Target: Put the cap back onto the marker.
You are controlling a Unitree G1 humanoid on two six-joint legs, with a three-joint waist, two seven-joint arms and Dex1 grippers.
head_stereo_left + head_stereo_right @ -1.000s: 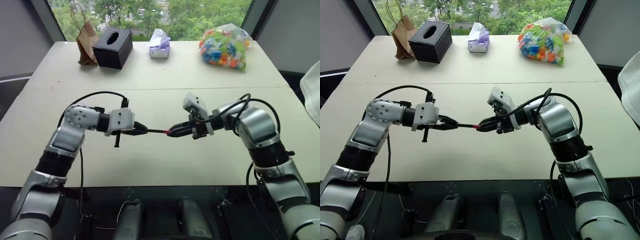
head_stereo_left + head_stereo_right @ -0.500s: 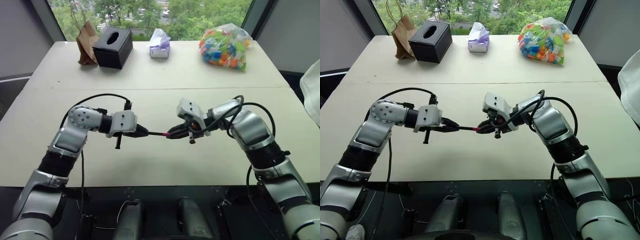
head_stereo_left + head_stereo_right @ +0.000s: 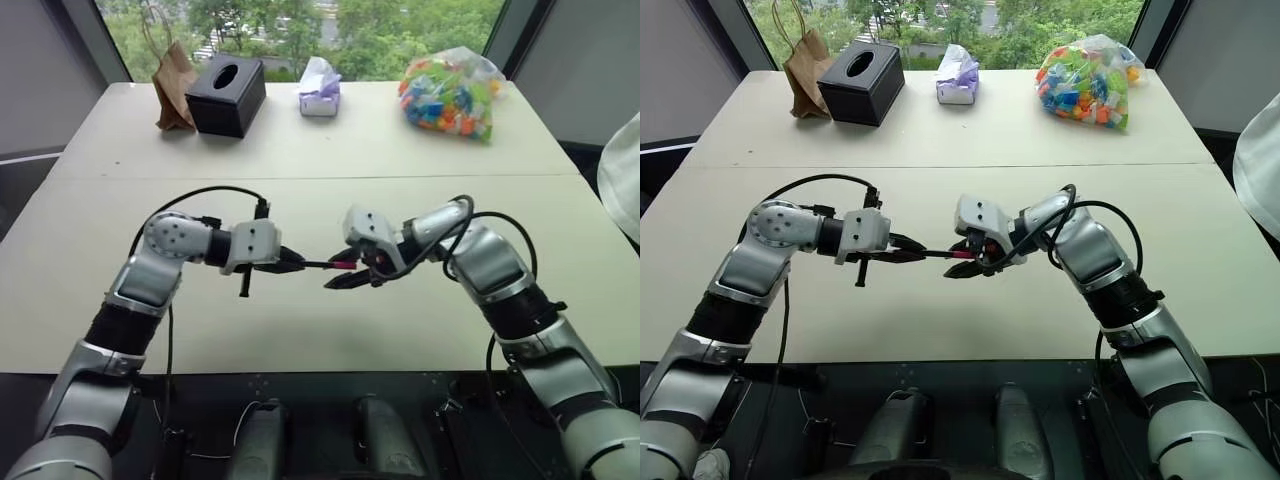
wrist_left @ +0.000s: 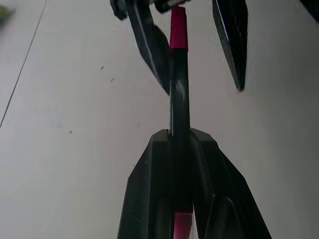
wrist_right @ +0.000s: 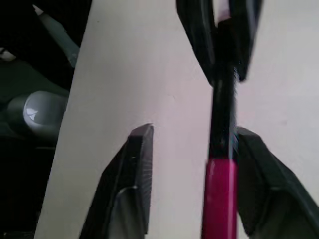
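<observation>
Two robot arms meet above a pale table, the capped marker between them.

Head views: the left gripper (image 3: 290, 264) is clamped on the black marker (image 3: 315, 265), which points toward three o'clock – the red-pink cap (image 3: 342, 265) sits on its far end. The right gripper (image 3: 348, 277) has its fingers spread around the cap. At twelve o'clock on the table (image 3: 300, 150) stand a black tissue box (image 3: 226, 94), a paper bag (image 3: 173, 86) and a bag of colourful pieces (image 3: 450, 95).
Left wrist view: its fingers (image 4: 149, 199) pinch the marker's barrel; the cap sits seated on the end at twelve o'clock.
Right wrist view: the two fingers (image 5: 130, 184) stand apart – the cap lies just beside one of them.
</observation>
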